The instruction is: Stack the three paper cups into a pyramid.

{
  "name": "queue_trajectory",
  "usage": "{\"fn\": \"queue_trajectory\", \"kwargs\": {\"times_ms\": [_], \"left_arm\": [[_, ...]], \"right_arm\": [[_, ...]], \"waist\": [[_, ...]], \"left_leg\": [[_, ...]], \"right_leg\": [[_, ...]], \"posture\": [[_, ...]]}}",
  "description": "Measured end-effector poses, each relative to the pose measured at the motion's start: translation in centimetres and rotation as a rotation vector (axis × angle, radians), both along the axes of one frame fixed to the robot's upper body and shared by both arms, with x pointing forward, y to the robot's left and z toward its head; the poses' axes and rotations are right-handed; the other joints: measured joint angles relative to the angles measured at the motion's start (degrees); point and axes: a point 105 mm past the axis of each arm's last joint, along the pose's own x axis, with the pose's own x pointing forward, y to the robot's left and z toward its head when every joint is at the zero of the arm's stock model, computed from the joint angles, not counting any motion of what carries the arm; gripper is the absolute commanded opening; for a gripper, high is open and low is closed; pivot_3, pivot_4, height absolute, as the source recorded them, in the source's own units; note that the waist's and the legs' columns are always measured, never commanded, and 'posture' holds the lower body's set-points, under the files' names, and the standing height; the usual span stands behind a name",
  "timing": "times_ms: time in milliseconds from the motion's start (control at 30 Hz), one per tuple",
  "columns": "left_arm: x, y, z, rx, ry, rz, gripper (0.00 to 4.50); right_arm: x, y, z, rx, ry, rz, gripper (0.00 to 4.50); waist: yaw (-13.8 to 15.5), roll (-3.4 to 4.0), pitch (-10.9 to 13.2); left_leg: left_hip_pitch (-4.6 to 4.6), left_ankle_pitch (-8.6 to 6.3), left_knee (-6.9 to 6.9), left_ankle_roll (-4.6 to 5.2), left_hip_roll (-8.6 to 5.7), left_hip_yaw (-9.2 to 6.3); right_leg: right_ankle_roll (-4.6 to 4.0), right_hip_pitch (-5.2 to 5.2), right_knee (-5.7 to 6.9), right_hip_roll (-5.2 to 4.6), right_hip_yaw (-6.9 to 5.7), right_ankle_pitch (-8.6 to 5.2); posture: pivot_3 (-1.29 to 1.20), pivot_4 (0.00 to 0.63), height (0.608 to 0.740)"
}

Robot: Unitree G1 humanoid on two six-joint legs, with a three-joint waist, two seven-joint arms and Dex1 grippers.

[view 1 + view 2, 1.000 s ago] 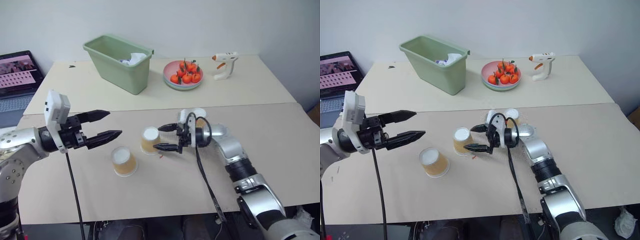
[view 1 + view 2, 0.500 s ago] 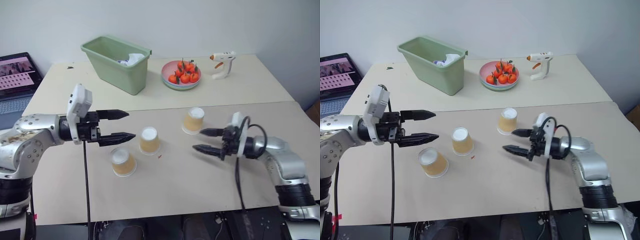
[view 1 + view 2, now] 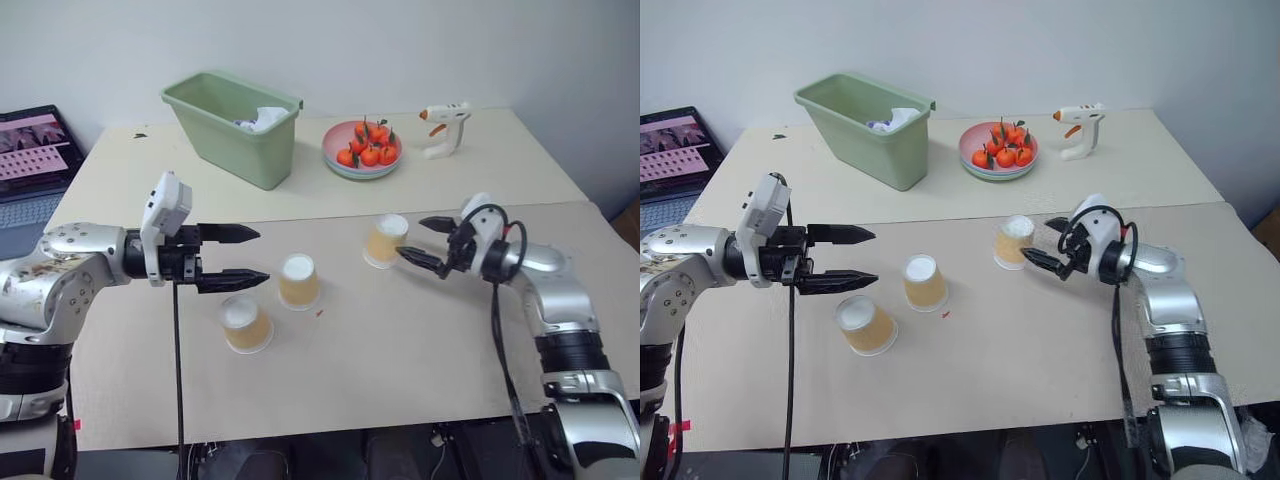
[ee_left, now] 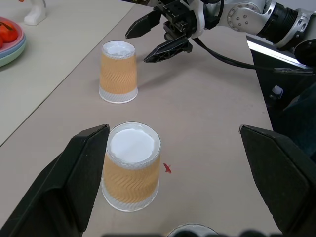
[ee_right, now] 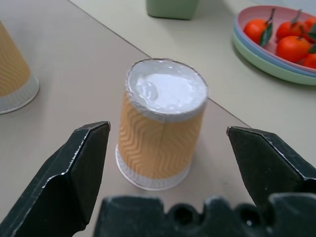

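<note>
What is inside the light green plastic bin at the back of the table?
The light green plastic bin holds crumpled white paper with a bit of blue, near its right end. The bin's front wall hides its floor and anything lying lower.

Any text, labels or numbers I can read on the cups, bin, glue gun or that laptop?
None can be read.
Laptop screen: pink rows, too small to read.
Three paper cups: wavy pattern only, no print.
Green bin, glue gun: no visible label.
</note>
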Motion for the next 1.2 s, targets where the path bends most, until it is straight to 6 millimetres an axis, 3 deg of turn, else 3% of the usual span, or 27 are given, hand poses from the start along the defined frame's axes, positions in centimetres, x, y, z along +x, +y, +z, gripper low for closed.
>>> {"fn": "queue_trajectory", "kwargs": {"times_ms": [300,400,500,600,733,833,1067,1200], "left_arm": [[-0.6,1.1,0.0,-0.005,-0.007,0.069,4.5],[-1.1,1.5,0.0,-0.011,-0.011,0.11,4.5],[-1.6,1.7,-0.1,-0.019,-0.006,0.129,4.5],[-1.8,2.1,-0.3,-0.02,0.0,0.163,4.5],[-2.0,2.6,-0.3,-0.021,-0.009,0.191,4.5],[-2.0,2.8,-0.4,-0.02,-0.009,0.206,4.5],[-2.1,2.8,-0.7,-0.018,-0.005,0.223,4.5],[-2.2,2.6,-0.6,-0.028,-0.006,0.217,4.5]], "right_arm": [[1.3,1.5,-0.5,0.031,0.02,0.039,4.47],[2.7,2.3,-0.2,0.043,0.004,0.032,4.47],[3.4,2.9,0.2,0.058,-0.015,0.036,3.78],[3.5,3.1,-0.1,0.068,-0.015,0.05,2.76],[3.5,3.1,-0.1,0.069,-0.011,0.057,2.73],[2.8,3.3,-0.2,0.066,0.008,0.105,2.73],[-2.0,6.2,-1.1,0.058,0.089,0.353,2.73],[-2.7,7.9,-1.2,0.063,0.102,0.396,2.73]], "waist": [[-0.26,0.0,0.0],[-0.86,0.0,0.0],[-1.09,0.0,0.0],[-1.26,0.0,0.0],[-1.26,0.01,0.0],[-1.24,0.01,0.0],[-1.42,0.01,-0.01],[-1.27,0.01,-0.01]], "left_leg": [[0.02,0.0,0.0,0.0,0.01,0.0],[0.03,0.0,0.0,-0.01,0.01,0.01],[0.01,0.0,0.0,-0.01,0.01,0.0],[0.01,0.0,-0.01,-0.01,0.0,0.0],[0.03,0.0,0.0,-0.01,0.0,0.0],[0.02,-0.01,0.0,0.0,0.02,0.0],[0.05,-0.02,0.0,0.0,0.02,0.01],[0.07,-0.02,0.0,0.0,0.02,0.02]], "right_leg": [[0.0,-0.03,0.02,0.02,0.05,0.0],[-0.01,-0.04,0.02,0.02,0.1,0.01],[-0.01,-0.06,0.01,0.02,0.1,0.01],[-0.01,-0.06,0.01,0.03,0.12,0.02],[0.0,-0.06,0.03,0.03,0.12,0.02],[0.0,-0.06,0.03,0.05,0.12,0.02],[0.0,-0.09,0.07,0.07,0.19,0.02],[-0.01,-0.09,0.06,0.08,0.19,0.03]], "posture": [[0.0,0.15,0.725],[0.0,0.15,0.725],[0.0,0.15,0.725],[0.0,0.15,0.725],[0.0,0.15,0.725],[0.0,0.15,0.725],[0.0,0.15,0.725],[0.0,0.15,0.725]]}}
